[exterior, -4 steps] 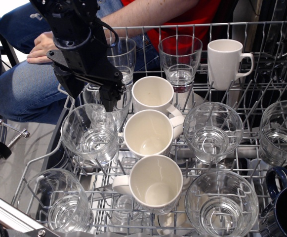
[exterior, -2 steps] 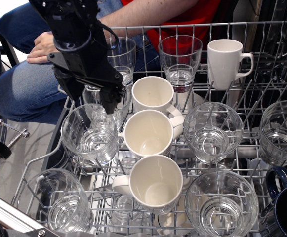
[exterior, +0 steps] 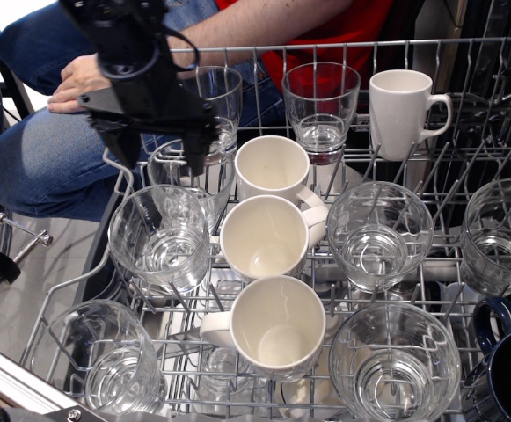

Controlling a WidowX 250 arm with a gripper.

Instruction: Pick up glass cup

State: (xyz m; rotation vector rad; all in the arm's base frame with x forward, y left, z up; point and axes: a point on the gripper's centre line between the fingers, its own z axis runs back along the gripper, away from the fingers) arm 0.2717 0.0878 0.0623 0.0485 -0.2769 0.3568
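My black gripper (exterior: pixel 159 161) hangs at the upper left of the dish rack with its fingers (exterior: pixel 193 151) wide apart and nothing between them. It is just above a clear glass cup (exterior: pixel 204 186) that stands in the left column, second from the back, and does not touch it. Another large clear glass cup (exterior: pixel 160 239) stands right in front of that one. More large tumblers stand at the front left (exterior: pixel 105 356), front right (exterior: pixel 394 360), middle right (exterior: pixel 378 233) and far right (exterior: pixel 500 233).
Three white mugs (exterior: pixel 266 236) stand in the middle column and one (exterior: pixel 400 110) at the back right. Two narrower glasses (exterior: pixel 321 110) stand at the back. A dark blue mug (exterior: pixel 506 365) is at the front right. A seated person's knee and hand (exterior: pixel 75 83) are behind the wire rack (exterior: pixel 431 264).
The gripper has risen and shifted slightly back; its right finger, which reached down into the glass's mouth, now ends above the rim. The glasses have not moved.
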